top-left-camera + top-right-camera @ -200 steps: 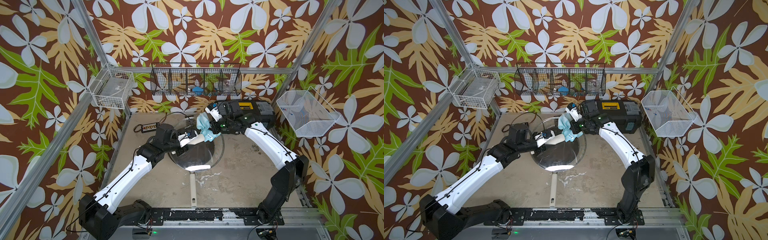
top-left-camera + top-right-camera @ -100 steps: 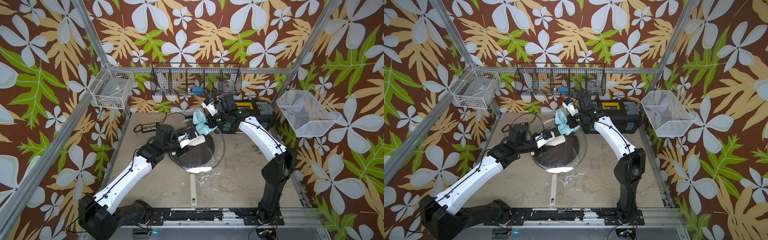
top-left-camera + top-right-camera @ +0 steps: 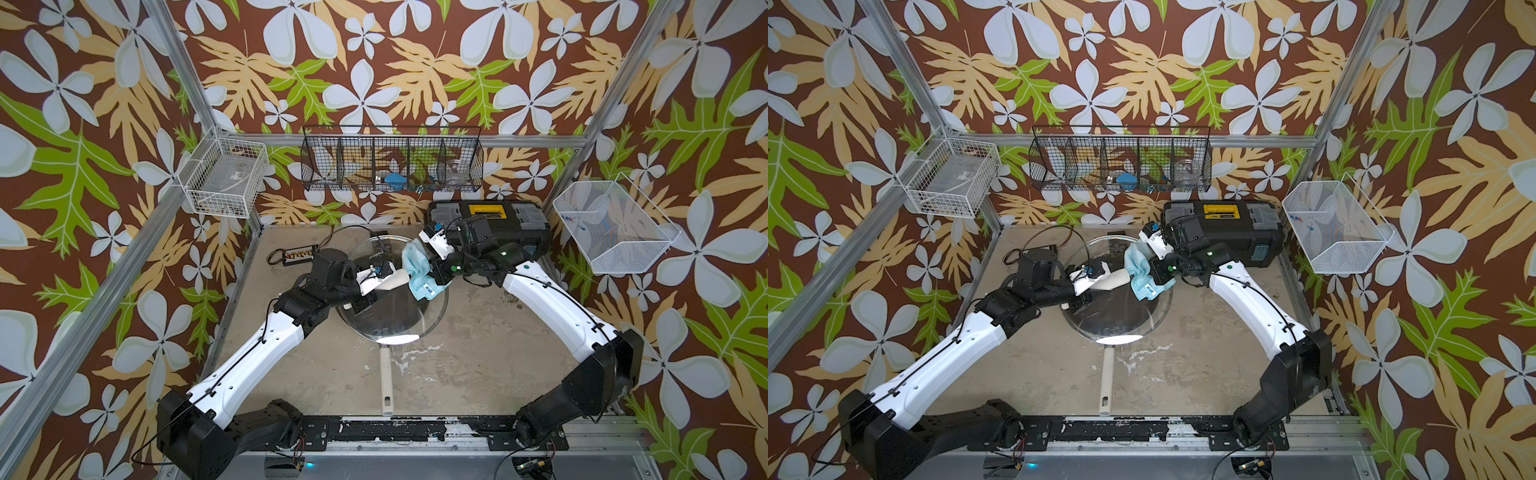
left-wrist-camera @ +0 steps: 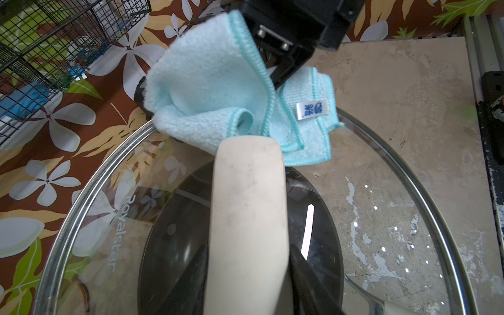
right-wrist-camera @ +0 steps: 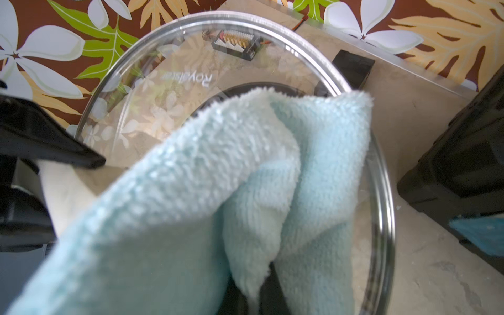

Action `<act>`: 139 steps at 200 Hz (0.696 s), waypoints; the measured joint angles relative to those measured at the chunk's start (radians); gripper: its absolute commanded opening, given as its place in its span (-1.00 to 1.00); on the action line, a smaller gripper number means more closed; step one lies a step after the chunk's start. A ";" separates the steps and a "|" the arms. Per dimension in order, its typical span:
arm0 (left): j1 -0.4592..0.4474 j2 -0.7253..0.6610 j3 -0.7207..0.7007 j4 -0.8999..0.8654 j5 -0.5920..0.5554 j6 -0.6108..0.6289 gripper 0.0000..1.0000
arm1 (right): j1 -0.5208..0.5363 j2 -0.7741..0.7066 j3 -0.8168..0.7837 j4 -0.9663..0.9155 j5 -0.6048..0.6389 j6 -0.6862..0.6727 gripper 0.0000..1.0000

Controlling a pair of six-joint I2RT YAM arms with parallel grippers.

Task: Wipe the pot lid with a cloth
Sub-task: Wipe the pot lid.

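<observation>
The pot lid (image 3: pixel 395 320) (image 3: pixel 1117 322) is clear glass with a metal rim and hangs tilted over a dark pan. My left gripper (image 3: pixel 375 286) (image 3: pixel 1087 287) (image 4: pixel 248 286) is shut on its cream bar handle (image 3: pixel 394 282) (image 4: pixel 248 212). The light blue cloth (image 3: pixel 417 270) (image 3: pixel 1139 270) (image 4: pixel 207 90) (image 5: pixel 204 204) is bunched against the lid's far right part, beside the handle's end, tag outward. My right gripper (image 3: pixel 432 275) (image 3: pixel 1154 272) (image 5: pixel 261 294) is shut on it, its fingertips buried in the folds. The glass (image 5: pixel 163 109) shows behind the cloth.
The dark pan (image 4: pixel 174 245) lies under the lid, its long cream handle (image 3: pixel 386 382) (image 3: pixel 1106 382) pointing to the front edge. A black toolbox (image 3: pixel 498 224) stands right behind my right wrist. A small charger board (image 3: pixel 297 253) with cables lies back left. Wire baskets (image 3: pixel 390 166) hang on the walls.
My right gripper has drawn the cloth from the lid's far edge toward the front and right, along the glass. My left gripper and the lid have stayed still.
</observation>
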 measured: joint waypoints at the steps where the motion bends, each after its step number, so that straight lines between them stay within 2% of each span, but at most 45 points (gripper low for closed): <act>1: 0.000 0.000 0.000 0.000 0.000 0.000 -1.00 | 0.000 -0.004 -0.005 0.000 0.000 0.001 -1.00; 77: 0.000 0.000 0.000 0.018 -0.020 -0.007 -1.00 | 0.001 -0.183 -0.205 -0.015 0.027 0.010 -1.00; 139: 0.000 0.000 0.000 0.055 -0.040 -0.027 -1.00 | 0.013 -0.220 -0.207 -0.037 0.049 0.010 -1.00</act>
